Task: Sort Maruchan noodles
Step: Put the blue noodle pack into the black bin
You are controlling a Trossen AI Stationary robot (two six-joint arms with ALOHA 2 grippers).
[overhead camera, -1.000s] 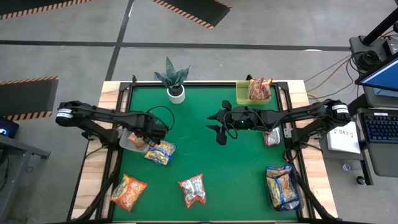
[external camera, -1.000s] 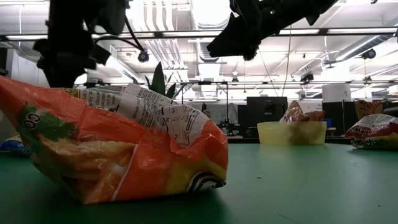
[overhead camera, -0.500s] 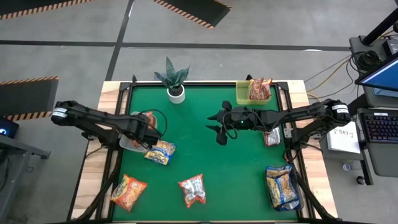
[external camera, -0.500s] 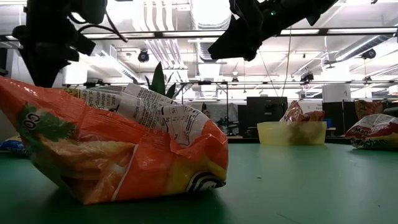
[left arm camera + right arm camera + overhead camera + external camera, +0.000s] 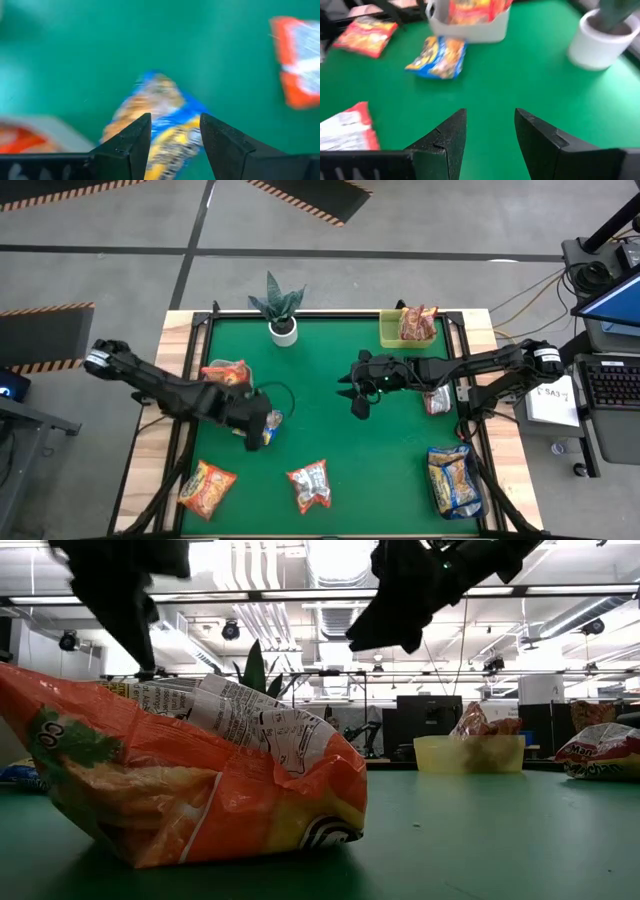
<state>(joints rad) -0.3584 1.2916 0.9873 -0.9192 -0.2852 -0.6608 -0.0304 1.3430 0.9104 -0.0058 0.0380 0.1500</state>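
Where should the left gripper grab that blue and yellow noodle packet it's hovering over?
Probably from straight above, pinching across the puffy middle of the blue and yellow packet. It lies flat on the green table, and the left gripper is open with its fingers still well above it.

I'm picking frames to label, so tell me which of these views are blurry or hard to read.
Left wrist view: motion-smeared, the yellow-and-blue packet soft-edged. Right wrist view: mildly blurred, packets still recognisable. Low view: the orange packet fills the foreground, arms backlit into silhouettes by ceiling lights. High view: sharp and evenly lit.
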